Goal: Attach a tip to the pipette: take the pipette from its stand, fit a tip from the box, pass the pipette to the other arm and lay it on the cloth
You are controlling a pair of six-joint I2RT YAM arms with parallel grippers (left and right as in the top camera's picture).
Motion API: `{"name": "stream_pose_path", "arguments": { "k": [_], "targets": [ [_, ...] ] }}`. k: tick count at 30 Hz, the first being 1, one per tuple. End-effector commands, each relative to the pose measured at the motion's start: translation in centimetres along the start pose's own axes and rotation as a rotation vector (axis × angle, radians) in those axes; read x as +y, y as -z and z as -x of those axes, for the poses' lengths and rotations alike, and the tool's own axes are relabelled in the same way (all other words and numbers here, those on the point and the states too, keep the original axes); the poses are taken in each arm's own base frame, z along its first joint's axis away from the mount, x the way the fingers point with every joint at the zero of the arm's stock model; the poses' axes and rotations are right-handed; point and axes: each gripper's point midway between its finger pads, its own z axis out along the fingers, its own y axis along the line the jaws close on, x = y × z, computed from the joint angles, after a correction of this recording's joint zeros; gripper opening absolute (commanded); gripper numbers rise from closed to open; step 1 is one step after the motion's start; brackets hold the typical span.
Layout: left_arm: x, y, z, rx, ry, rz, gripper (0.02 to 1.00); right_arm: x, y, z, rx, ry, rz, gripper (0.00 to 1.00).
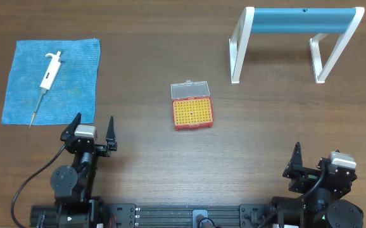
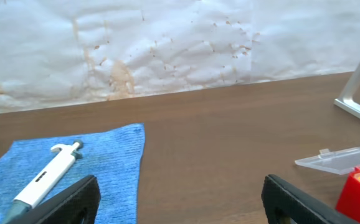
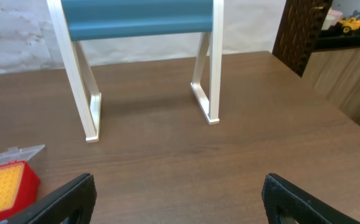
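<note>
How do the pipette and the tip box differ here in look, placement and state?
The pipette is slim and white; the tip box is squat and red, with yellow tips. The pipette lies flat on the blue cloth at the left; the tip box stands on bare wood near the middle. The pipette carries a tip; the tip box's clear lid is open. Neither is being held.

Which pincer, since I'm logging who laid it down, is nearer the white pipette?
The left pincer, beside the blue cloth where the white plastic pipette lies; the right pincer sits beyond the red tip box.
</note>
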Motion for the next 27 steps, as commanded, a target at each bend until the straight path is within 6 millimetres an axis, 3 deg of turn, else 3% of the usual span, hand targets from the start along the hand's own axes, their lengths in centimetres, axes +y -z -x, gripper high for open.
{"name": "stream_pose_path", "arguments": {
  "k": [1,11,13,15,16,17,20,27],
  "targets": [
    [0.1,0.0,-0.3,0.011,-0.023,0.011,0.84,-0.3,0.2,0.3,-0.008,0.008,-0.017,0.862],
    [0.1,0.0,-0.3,0.011,-0.022,0.011,0.842,-0.3,0.1,0.2,-0.006,0.023,-0.017,0.862],
    [0.1,0.0,-0.3,0.011,-0.023,0.011,0.84,0.7,-1.9,0.7,-0.064,0.024,0.028,0.862],
    [0.1,0.0,-0.3,0.011,-0.022,0.011,0.84,3.4,-7.7,-0.2,-0.227,0.027,0.124,0.862],
    [0.1,0.0,-0.3,0.011,-0.022,0.011,0.84,5.7,-9.9,-1.9,-0.343,0.023,0.23,0.862],
    [0.1,0.0,-0.3,0.011,-0.022,0.011,0.84,6.0,-11.0,-4.3,-0.308,0.025,0.245,0.862],
    [0.1,0.0,-0.3,0.011,-0.022,0.011,0.84,6.1,-11.9,-7.6,-0.176,0.034,0.245,0.862],
    [0.1,0.0,-0.3,0.011,-0.023,0.011,0.84,6.1,-11.9,-7.7,-0.172,0.033,0.245,0.864]
  ]
}}
